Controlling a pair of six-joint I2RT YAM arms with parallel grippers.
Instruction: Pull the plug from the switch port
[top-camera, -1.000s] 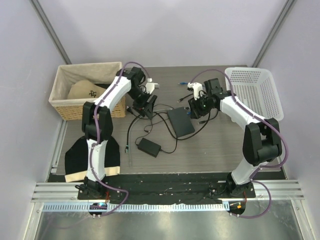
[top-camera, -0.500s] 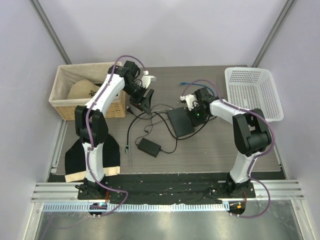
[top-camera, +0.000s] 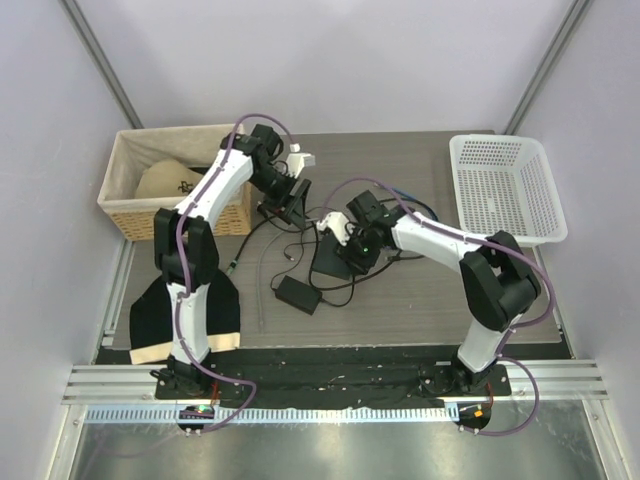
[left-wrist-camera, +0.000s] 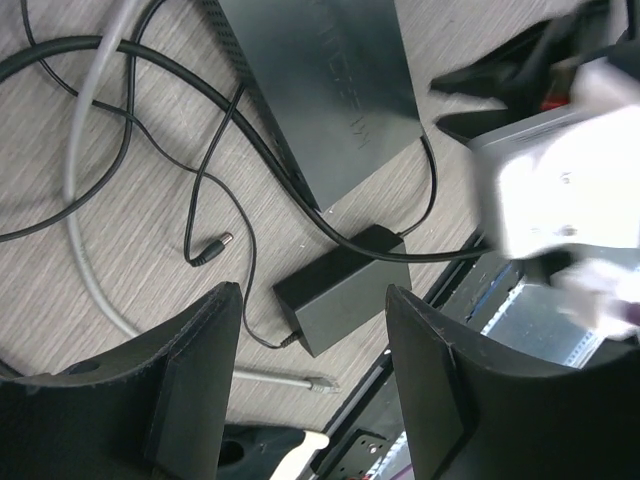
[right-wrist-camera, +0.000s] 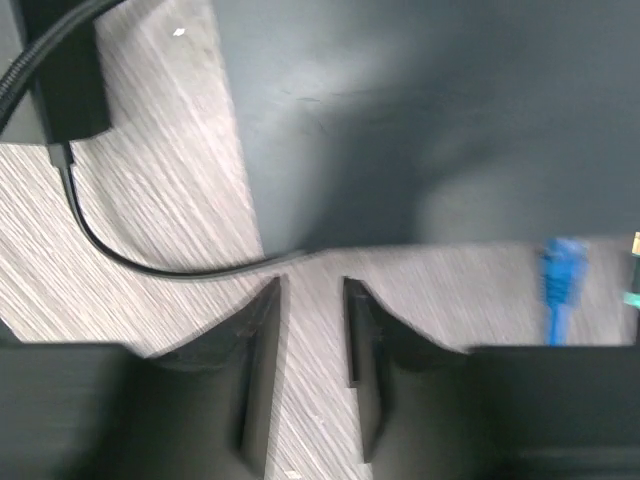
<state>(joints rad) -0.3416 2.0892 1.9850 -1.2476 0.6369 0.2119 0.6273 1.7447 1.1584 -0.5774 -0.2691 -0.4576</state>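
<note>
**Top view.** 2 arms reach over a dark table (top-camera: 440, 300). The left gripper (top-camera: 287, 208) hangs above a tangle of black cords (top-camera: 300, 235), at centre left. The right gripper (top-camera: 345, 250) sits low at the right edge of the flat black switch box (top-camera: 328, 262), at frame centre. A smaller adapter brick (top-camera: 297, 294) lies just below and left of the box. A wicker basket (top-camera: 125, 205) stands at the left edge, a white mesh basket (top-camera: 505, 185) at upper right, and a black cloth (top-camera: 185, 315) at lower left.

**Left wrist view.** The left gripper's 2 fingers (left-wrist-camera: 190, 380) are spread wide and hold nothing. Between them, on the table, lie the adapter brick and a loose barrel connector (left-wrist-camera: 210, 250).

**Right wrist view.** The right gripper's fingers (right-wrist-camera: 262, 370) are narrowly parted, with bare table between them, and a black cord crosses just past their tips. The plug (right-wrist-camera: 560, 275), bright blue, sits at lower right, well to the side of the fingers. Its upper end meets the box's edge, but blur hides the switch port and whether the plug is seated.
</note>
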